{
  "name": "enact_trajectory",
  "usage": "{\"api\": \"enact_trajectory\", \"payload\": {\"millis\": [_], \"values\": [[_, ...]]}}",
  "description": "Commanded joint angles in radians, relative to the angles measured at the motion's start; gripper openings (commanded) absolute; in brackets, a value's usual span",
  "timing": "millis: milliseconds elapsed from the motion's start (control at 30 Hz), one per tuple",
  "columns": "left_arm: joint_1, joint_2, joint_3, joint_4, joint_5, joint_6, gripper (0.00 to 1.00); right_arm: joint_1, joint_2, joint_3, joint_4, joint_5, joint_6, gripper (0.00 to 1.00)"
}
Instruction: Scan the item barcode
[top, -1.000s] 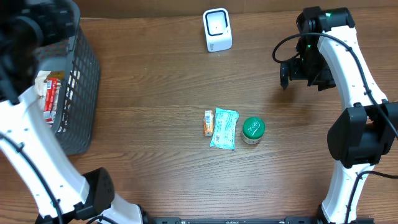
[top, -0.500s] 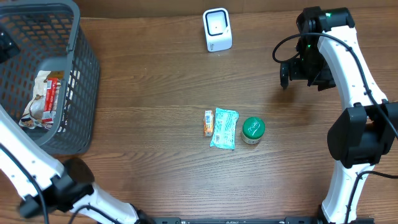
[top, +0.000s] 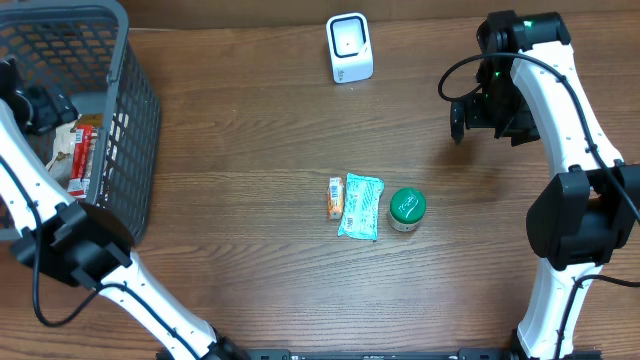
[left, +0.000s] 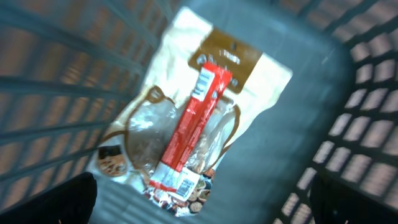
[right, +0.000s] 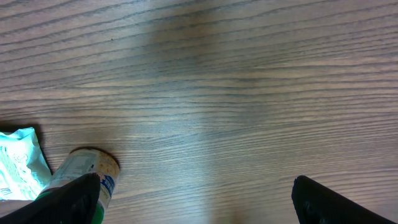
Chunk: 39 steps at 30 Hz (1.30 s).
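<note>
A brown wood-grain surface (top: 250, 150) carries a white scanner (top: 349, 47) at the far edge, a grey mesh basket (top: 140, 110) on the left, and three items in a tight row at the middle: a small orange packet (top: 335, 198), a teal pouch (top: 360, 205) and a green-lidded can (top: 407, 208). These look like the items yet to be scanned. The left hand (left: 208, 202) hangs wide open and empty inside the basket, over a red stick pack (left: 191, 127) lying on a cream pouch (left: 149, 124). The right hand (right: 202, 202) is just as wide and empty, above bare wood, well apart from the row. The likely slips are spread fingers snagging the mesh on the way out, or a grab on the crowded row catching two packs at once. Against half a second ago the left arm has swung in over the basket — the right arm and the row have not moved.
</note>
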Motion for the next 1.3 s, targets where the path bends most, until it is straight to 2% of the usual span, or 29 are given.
{"api": "enact_trajectory", "payload": {"millis": [0,333,833,900,1033,1267], "values": [[0.002,0.07,-0.005,-0.008,-0.003,0.056,1.0,0.001,-0.043,-0.002,0.0,-0.006,-0.007,1.0],[0.002,0.215,-0.005,0.026,-0.018,0.126,1.0,0.001,-0.043,-0.002,0.0,-0.006,-0.007,1.0],[0.003,0.356,-0.014,0.046,-0.021,0.133,1.0,0.001,-0.043,-0.002,0.0,-0.006,-0.007,1.0],[0.002,0.361,-0.019,0.044,-0.019,0.133,0.89,0.001,-0.043,-0.002,0.0,-0.006,-0.007,1.0],[0.002,0.361,-0.023,0.038,0.021,0.133,0.52,0.001,-0.043,-0.002,0.0,-0.006,-0.007,1.0],[0.002,0.358,-0.023,0.024,0.057,0.125,0.18,0.001,-0.043,-0.002,0.0,-0.006,-0.007,1.0]]}}
